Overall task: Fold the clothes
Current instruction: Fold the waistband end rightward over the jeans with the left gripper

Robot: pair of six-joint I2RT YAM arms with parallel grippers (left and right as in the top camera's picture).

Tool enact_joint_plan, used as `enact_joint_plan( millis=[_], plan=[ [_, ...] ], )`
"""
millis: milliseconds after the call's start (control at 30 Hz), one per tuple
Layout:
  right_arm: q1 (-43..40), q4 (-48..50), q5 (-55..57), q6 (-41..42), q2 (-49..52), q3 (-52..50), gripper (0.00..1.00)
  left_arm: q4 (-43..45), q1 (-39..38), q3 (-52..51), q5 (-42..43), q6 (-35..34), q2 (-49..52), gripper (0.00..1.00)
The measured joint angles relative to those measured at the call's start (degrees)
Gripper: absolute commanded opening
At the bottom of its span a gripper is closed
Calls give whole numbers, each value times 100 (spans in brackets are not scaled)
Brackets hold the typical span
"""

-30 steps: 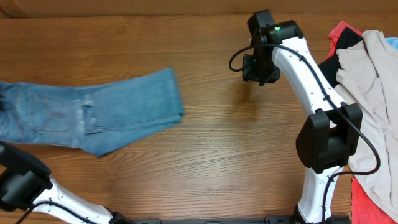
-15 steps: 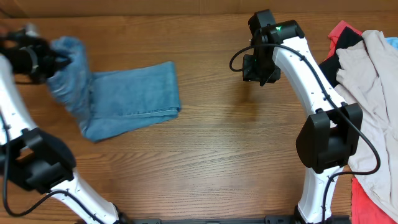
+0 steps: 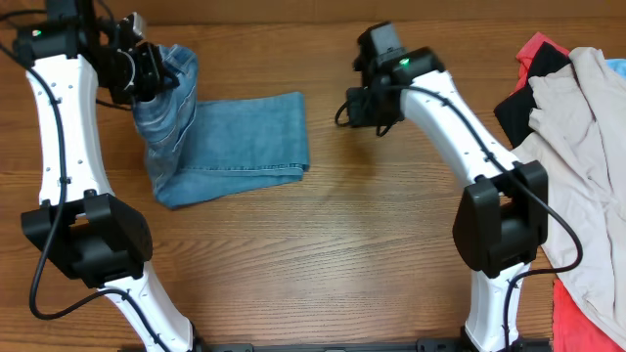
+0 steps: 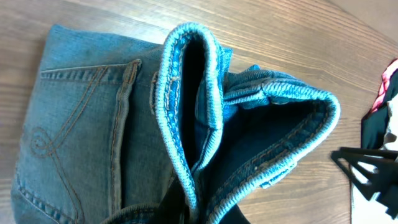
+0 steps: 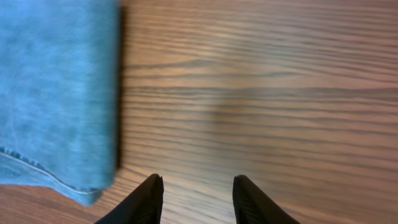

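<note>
Denim covers most of my left gripper (image 3: 145,70). From my left wrist I see only two dark finger stubs at the bottom edge, pressed together on a gathered fold of the light blue denim jeans (image 3: 245,137). The thick stitched waistband (image 4: 186,93) curls up in front of that camera and blocks what lies behind it. Beside it a curved-stitch back pocket (image 4: 74,124) lies flat.

From overhead, the end I am pinching is lifted at the far left of the brown wooden tabletop (image 3: 323,244). The rest of the jeans lies folded on the wood and reaches toward the middle. I cannot find the hems or tell how many layers are stacked there.

My right gripper (image 5: 198,200) hangs over bare wood just beside the jeans' right edge without touching the cloth. Its two black fingers are spread with nothing between them. That wrist camera catches only a strip of blue fabric with a seam line along its left side.

At the far right edge sits a heap that is partly out of frame. A rumpled beige garment (image 3: 577,147) lies on top of a red garment (image 3: 536,49) and a black garment (image 3: 515,106), well apart from the jeans. My right arm crosses in front of part of that pile.
</note>
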Motion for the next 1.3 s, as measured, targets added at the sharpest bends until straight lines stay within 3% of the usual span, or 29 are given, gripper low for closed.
enact_joint_plan(
  millis=[467, 900, 1300],
  plan=[
    [796, 2175, -68, -2, 0, -1554, 39, 125, -66, 0, -42, -238, -2, 4],
    [964, 2612, -341, 0, 382, -1611, 39, 293, -105, 0, 98, -243, -2, 4],
    [1176, 2658, -339, 0, 490, -1611, 38, 562, -258, 0, 929, -459, -2, 6]
  ],
)
